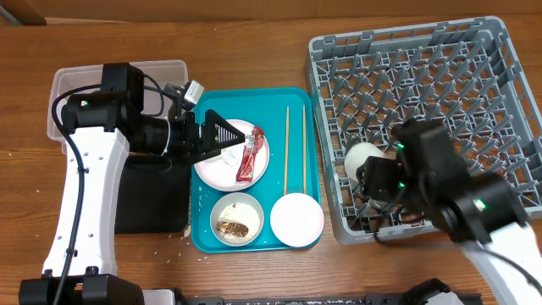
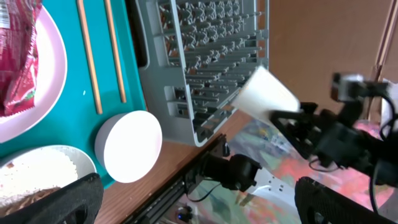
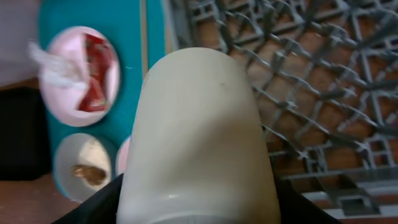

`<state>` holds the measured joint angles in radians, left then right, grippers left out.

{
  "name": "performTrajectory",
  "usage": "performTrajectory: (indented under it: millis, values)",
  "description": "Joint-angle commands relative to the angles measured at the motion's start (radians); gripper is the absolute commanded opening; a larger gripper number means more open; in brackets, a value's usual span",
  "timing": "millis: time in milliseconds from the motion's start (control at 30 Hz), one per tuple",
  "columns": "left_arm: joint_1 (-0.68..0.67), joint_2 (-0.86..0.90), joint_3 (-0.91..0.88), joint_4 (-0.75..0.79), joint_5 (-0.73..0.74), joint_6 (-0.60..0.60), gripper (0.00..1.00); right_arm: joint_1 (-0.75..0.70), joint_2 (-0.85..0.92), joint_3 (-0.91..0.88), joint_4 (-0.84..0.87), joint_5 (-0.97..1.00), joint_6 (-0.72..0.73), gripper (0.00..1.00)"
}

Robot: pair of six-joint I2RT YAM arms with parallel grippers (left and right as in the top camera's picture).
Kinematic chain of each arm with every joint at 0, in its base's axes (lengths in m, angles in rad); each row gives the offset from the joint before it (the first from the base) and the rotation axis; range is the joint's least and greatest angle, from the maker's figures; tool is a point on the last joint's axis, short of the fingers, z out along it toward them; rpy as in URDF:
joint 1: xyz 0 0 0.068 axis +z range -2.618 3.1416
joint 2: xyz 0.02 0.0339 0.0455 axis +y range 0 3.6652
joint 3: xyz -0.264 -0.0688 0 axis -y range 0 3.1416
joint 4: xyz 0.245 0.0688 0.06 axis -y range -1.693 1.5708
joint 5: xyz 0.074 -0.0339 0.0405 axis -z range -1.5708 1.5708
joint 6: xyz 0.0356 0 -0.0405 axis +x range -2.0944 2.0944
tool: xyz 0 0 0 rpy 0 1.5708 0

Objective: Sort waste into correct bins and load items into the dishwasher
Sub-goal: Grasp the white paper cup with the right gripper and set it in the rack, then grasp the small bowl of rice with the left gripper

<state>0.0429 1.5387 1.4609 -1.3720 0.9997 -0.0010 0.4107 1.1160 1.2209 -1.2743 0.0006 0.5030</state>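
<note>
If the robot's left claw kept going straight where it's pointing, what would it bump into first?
Probably the red snack wrapper on the white plate, just ahead of the left gripper. Height is hard to judge; riding high, it might pass over and reach the grey dish rack instead.

Left claw (image 1: 222, 134) spread wide, right claw (image 1: 373, 176) clamped on cup (image 1: 360, 158)

Two chopsticks (image 1: 287, 148), two bowls (image 1: 296, 219), one cup (image 1: 362, 157)
</note>
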Motion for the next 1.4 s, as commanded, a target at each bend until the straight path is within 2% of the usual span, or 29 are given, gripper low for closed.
performTrajectory:
  millis: [0, 100, 233, 267, 300, 333, 400, 500, 567, 600, 700, 767, 867, 900, 1033, 1200, 1367]
  values:
    - [0.002, -0.002, 0.007, 0.009, -0.016, -0.006, 1.00, -0.002, 0.103, 0.011, -0.014, 0.068, 0.033, 0.55]
    - [0.002, -0.002, 0.007, 0.006, -0.024, -0.006, 1.00, -0.002, 0.206, 0.011, -0.014, 0.059, 0.033, 0.56]
    - [-0.007, -0.002, 0.007, -0.022, -0.085, -0.001, 1.00, -0.003, 0.312, 0.011, -0.011, 0.081, 0.043, 0.66]
    - [-0.012, -0.002, 0.007, -0.026, -0.092, 0.002, 1.00, -0.003, 0.324, 0.011, -0.010, 0.077, 0.052, 0.70]
    - [-0.026, -0.002, 0.007, -0.031, -0.098, 0.014, 1.00, -0.002, 0.327, 0.011, -0.005, 0.065, 0.051, 0.82]
    - [-0.033, -0.002, 0.007, -0.032, -0.098, 0.025, 1.00, -0.003, 0.325, 0.017, -0.003, 0.052, 0.051, 0.89]
    - [-0.061, -0.002, 0.007, -0.035, -0.120, 0.031, 0.97, -0.002, 0.308, 0.049, -0.003, 0.042, 0.051, 1.00]
    - [-0.121, -0.002, 0.007, -0.042, -0.219, 0.013, 0.87, -0.002, 0.259, 0.130, 0.007, 0.029, 0.051, 1.00]
    - [-0.191, -0.002, 0.007, -0.049, -0.373, -0.047, 0.84, -0.002, 0.220, 0.180, 0.038, 0.004, 0.051, 1.00]
    - [-0.257, -0.002, 0.003, -0.049, -0.515, -0.119, 0.82, -0.002, 0.186, 0.212, 0.072, -0.007, 0.051, 1.00]
    - [-0.391, -0.002, -0.041, -0.032, -0.758, -0.318, 0.77, -0.002, 0.135, 0.225, 0.123, -0.027, 0.051, 1.00]
    - [-0.470, -0.002, -0.116, 0.035, -0.865, -0.446, 0.73, -0.002, 0.120, 0.225, 0.128, -0.030, 0.051, 1.00]
    - [-0.527, -0.002, -0.228, 0.159, -0.876, -0.527, 0.66, -0.002, 0.124, 0.225, 0.115, -0.042, 0.051, 1.00]
    - [-0.549, -0.001, -0.296, 0.216, -0.876, -0.586, 0.61, -0.002, 0.125, 0.225, 0.109, -0.048, 0.051, 1.00]
    - [-0.567, 0.000, -0.418, 0.315, -0.856, -0.693, 0.50, -0.002, 0.133, 0.222, 0.099, -0.048, 0.051, 1.00]
    - [-0.568, 0.022, -0.464, 0.412, -0.776, -0.750, 0.49, -0.002, 0.140, 0.221, 0.099, -0.048, 0.051, 0.99]
    - [-0.567, 0.094, -0.473, 0.484, -0.776, -0.770, 0.50, -0.002, 0.141, 0.220, 0.091, -0.048, 0.051, 0.99]
